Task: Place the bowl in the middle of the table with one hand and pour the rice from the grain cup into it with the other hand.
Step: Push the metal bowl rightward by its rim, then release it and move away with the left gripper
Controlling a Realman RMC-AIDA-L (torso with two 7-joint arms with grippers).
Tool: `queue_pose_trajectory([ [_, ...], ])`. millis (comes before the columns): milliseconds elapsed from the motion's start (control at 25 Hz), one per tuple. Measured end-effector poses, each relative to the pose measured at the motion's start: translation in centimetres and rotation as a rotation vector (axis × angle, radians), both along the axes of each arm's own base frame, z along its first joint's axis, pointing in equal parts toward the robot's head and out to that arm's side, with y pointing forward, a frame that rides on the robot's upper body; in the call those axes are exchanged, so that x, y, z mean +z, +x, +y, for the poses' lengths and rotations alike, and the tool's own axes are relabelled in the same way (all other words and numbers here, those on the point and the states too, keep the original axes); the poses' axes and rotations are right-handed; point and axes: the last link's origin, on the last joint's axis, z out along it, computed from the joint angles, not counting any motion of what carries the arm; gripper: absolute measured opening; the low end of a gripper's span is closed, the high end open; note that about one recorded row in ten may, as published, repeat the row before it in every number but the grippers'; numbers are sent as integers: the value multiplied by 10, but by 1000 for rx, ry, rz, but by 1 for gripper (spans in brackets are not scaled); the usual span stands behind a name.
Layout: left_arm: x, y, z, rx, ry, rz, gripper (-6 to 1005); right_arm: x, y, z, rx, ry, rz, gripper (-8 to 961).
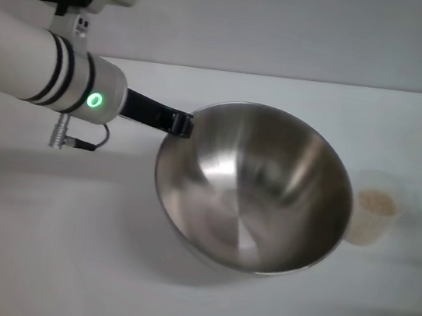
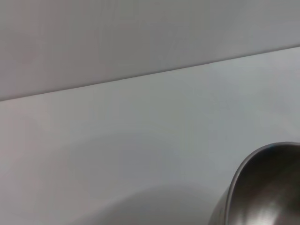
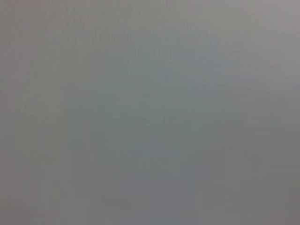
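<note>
Left claw (image 1: 184, 125): clamped on the near-side rim of the bowl (image 1: 258, 188), black fingers pinched shut over the steel edge, arm reaching in from the robot's left.
Bowl position: hanging straight out from the claw, tilted so its shiny inside faces up and toward the head camera; a soft shadow lies under it, and I judge it lifted or only barely resting on the tabletop (image 1: 62, 263).
Left wrist look: only a slice of the bowl's rim (image 2: 262, 187) shows past the claw, with bare tabletop beyond.
Grain cup (image 1: 376, 216): on the far side of the bowl from the claw, just beside the opposite rim, upright on the tabletop.
Rice (image 1: 376, 202): a pale heap inside the cup, nothing in the bowl yet.
Right claw: nowhere in the head view, and its wrist camera shows only blank grey.
Stage: bowl placement under way, pouring not yet begun, as I read it.
Bowl handling: rigid, smooth and slick steel; a one-sided rim pinch lets a wide bowl swing, so a firm bite and a level set-down seem wise.
Cup handling: light, thin clear plastic, likely easy to tip or squash; best taken around the side wall below the flared rim, gently.
</note>
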Motion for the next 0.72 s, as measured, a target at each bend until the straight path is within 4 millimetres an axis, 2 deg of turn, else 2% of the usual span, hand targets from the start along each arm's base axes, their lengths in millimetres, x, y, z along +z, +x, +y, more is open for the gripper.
queue_pose_trajectory([
  [200,-13,4,2,-18,-11,10,41,0,0,0,1,-2,-1,611],
  [720,-16,-1,4,-9,-14,17,42,0,1,-3,-1,0,-1,611],
])
